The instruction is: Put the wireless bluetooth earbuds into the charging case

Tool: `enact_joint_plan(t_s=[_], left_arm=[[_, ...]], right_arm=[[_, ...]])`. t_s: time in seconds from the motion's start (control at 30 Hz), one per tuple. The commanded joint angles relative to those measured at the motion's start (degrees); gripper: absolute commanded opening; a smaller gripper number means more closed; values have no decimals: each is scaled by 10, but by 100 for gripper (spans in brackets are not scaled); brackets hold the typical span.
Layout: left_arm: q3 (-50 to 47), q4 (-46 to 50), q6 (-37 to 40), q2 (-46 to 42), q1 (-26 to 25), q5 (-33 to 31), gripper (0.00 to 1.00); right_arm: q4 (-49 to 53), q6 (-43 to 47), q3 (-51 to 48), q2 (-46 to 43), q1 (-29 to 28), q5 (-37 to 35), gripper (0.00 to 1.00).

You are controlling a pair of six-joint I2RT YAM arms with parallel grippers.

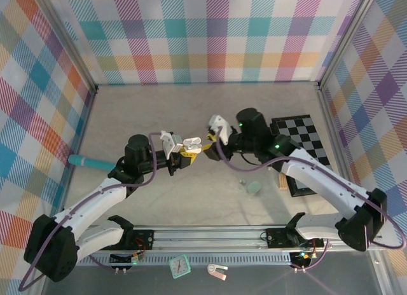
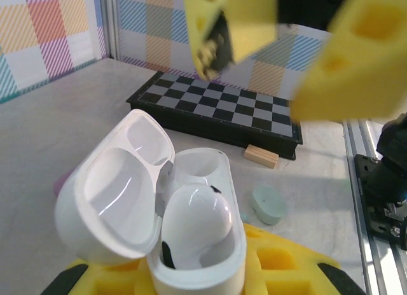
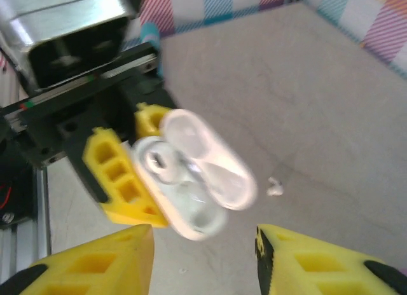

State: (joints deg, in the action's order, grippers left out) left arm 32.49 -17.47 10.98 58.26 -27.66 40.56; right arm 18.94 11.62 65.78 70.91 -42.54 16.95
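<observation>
Clamping the white charging case (image 2: 191,257) between its yellow pads, the left gripper (image 1: 181,154) is closed tight on the case's lower body, so that the wells are presented upward and toward the other arm. The lid (image 2: 114,193) is swung fully back, out of the way. One white earbud (image 2: 197,222) is seen seated in the nearer well, and the farther well looks empty.

The right gripper (image 3: 203,234) is held just in front of the case with its fingers parted and nothing between them. This is judged to be a letting-go at the well rather than a grasp.

A second white earbud (image 3: 275,188) is seen lying on the bare table (image 1: 159,110), apart from the raised case, near the middle of the table. It is judged to be the piece yet to be fetched. Toward the right edge, a chessboard (image 2: 216,110) and a small wooden block (image 2: 261,156) are set aside, not needed by the task.
</observation>
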Motion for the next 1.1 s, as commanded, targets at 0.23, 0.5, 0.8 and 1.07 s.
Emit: enact_joint_plan(t_s=[0.23, 0.5, 0.8, 1.07], left_arm=[[-21, 29, 17, -84, 5, -9, 4], [-30, 35, 27, -124, 4, 4, 4], [-34, 29, 31, -120, 4, 13, 4], [-34, 28, 29, -118, 4, 21, 4]], right_arm=[[-131, -300, -12, 112, 143, 37, 56], [-107, -391, 96, 352, 130, 88, 53], [-10, -325, 291, 545, 70, 108, 49], [64, -263, 431, 657, 51, 122, 48]])
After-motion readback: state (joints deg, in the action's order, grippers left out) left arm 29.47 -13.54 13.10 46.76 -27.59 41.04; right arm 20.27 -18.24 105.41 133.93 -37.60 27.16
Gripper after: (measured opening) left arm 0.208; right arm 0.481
